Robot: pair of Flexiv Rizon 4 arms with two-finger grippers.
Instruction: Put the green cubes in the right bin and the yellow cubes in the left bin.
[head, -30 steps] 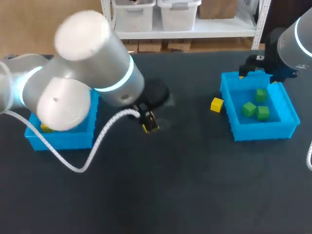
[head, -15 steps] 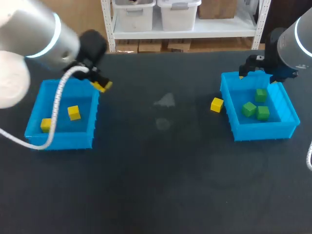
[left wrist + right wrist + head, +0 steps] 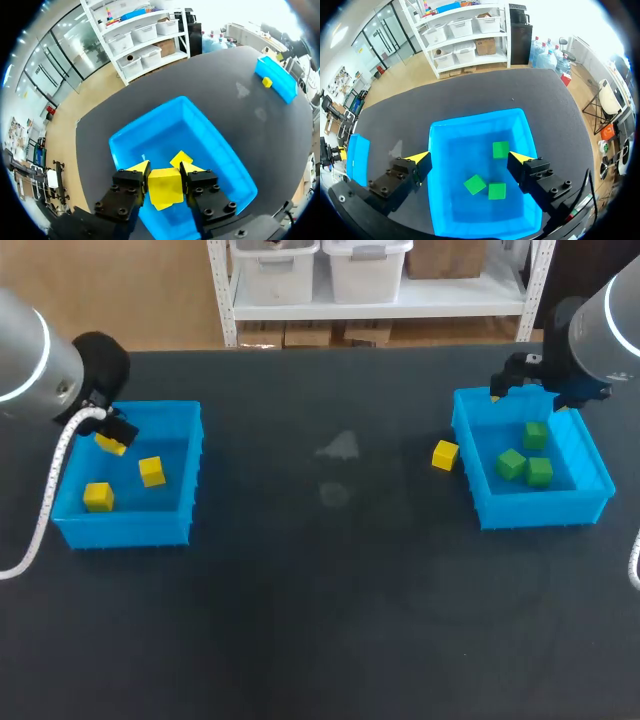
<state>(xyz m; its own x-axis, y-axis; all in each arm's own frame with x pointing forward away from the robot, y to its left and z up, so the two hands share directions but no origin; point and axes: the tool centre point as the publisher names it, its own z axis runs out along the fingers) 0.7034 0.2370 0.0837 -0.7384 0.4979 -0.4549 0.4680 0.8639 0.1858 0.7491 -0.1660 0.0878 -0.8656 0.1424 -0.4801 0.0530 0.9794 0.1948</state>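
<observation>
My left gripper point(image 3: 112, 440) hangs over the back left part of the left blue bin point(image 3: 125, 530), shut on a yellow cube point(image 3: 165, 187). Two more yellow cubes point(image 3: 98, 496) point(image 3: 152, 471) lie in that bin, and one of them point(image 3: 181, 158) shows just ahead of the fingers. Another yellow cube point(image 3: 445, 454) sits on the table against the right bin's left side. The right blue bin point(image 3: 545, 508) holds three green cubes point(image 3: 535, 435) point(image 3: 511, 463) point(image 3: 540, 472). My right gripper point(image 3: 470, 158) stands open above this bin, nothing between its fingers, at the bin's back edge point(image 3: 520, 390).
The dark table between the two bins carries only a yellow cube and faint pale smudges point(image 3: 338, 447). Both bins have low walls.
My left arm has swung from the table's middle to the left, carrying the yellow cube over the left bin. The right arm has not moved.
</observation>
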